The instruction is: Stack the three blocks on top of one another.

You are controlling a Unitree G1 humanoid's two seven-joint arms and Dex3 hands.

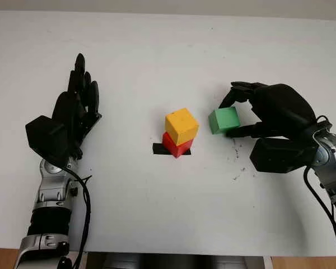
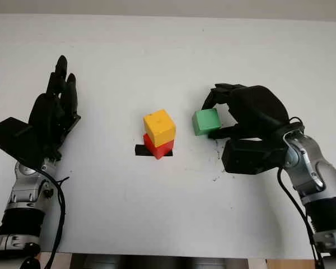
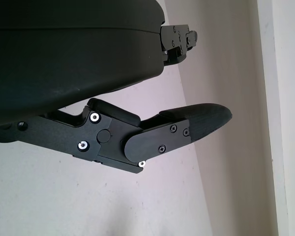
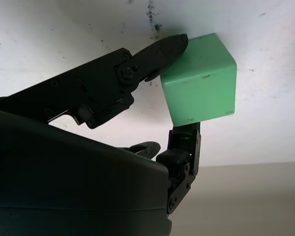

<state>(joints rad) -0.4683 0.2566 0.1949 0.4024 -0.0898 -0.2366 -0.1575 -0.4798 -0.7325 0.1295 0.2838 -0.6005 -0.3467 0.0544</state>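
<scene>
Two blocks are stacked mid-bench (image 1: 157, 50): the yellow block (image 1: 181, 126) sits on the red block (image 1: 176, 144). Left hand (image 1: 75, 109) is open, far left. Right hand (image 1: 252, 112) pinches the green block (image 1: 223, 120), just right of the stack; placing it remains.

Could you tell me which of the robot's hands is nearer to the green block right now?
The right. The right hand is shut on the green block, its fingers pinching it just right of the yellow block. The left hand is open, far off at the table's left side.
</scene>
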